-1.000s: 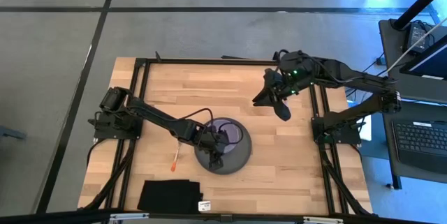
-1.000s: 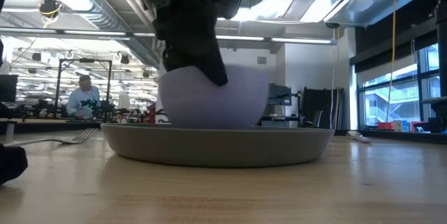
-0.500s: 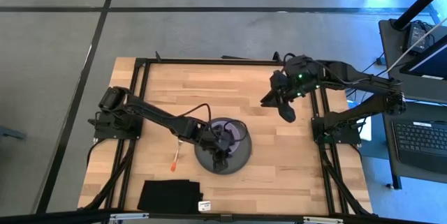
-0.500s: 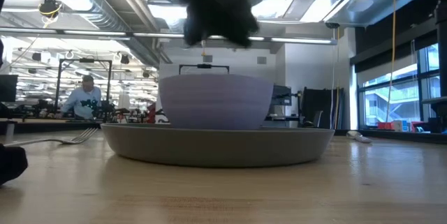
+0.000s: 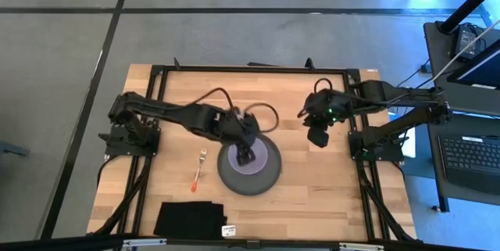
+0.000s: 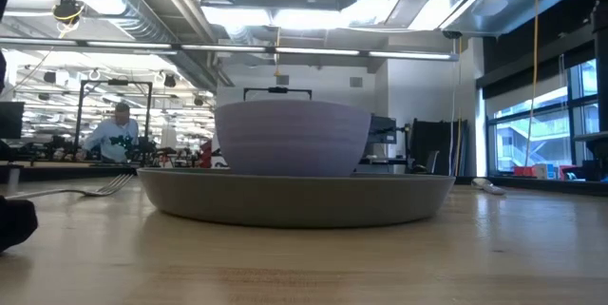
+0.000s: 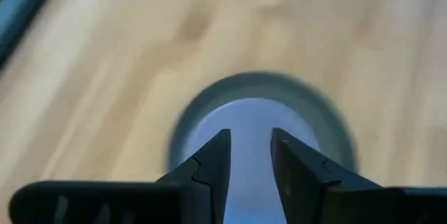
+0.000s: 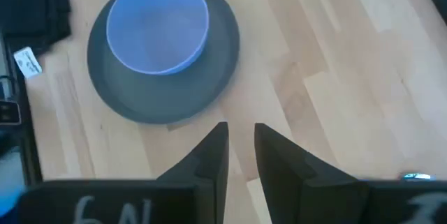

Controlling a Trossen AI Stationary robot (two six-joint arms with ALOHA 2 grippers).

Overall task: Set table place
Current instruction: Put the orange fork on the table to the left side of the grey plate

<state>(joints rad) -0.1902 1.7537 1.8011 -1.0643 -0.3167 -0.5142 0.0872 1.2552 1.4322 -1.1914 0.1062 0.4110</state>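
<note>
The dark grey plate (image 5: 234, 182) lies on the table (image 5: 312, 196), near its middle. The lilac bowl (image 5: 255, 166) stands upright on the plate; it also shows in the low view (image 6: 293, 139) and the right wrist view (image 8: 158, 25). The orange-handled fork (image 5: 198, 174) lies flat to the plate's left. My left gripper (image 7: 250, 147) hovers above the bowl, open by a narrow gap and empty. My right gripper (image 8: 241, 140) hangs over bare table to the plate's right, open by a narrow gap and empty. No view shows the spoon plainly.
A folded black cloth (image 5: 187, 220) with a white tag lies at the near edge, left of the middle. The black rail frame (image 5: 250, 69) runs around the table. A small pale thing (image 6: 489, 186) lies on the table to the right. A person sits far off in the room.
My left gripper has risen off the bowl's rim, out of the low view's top, and gone a little toward the far edge. The bowl stays upright on the plate. My right gripper has drawn back toward the table's near right.
</note>
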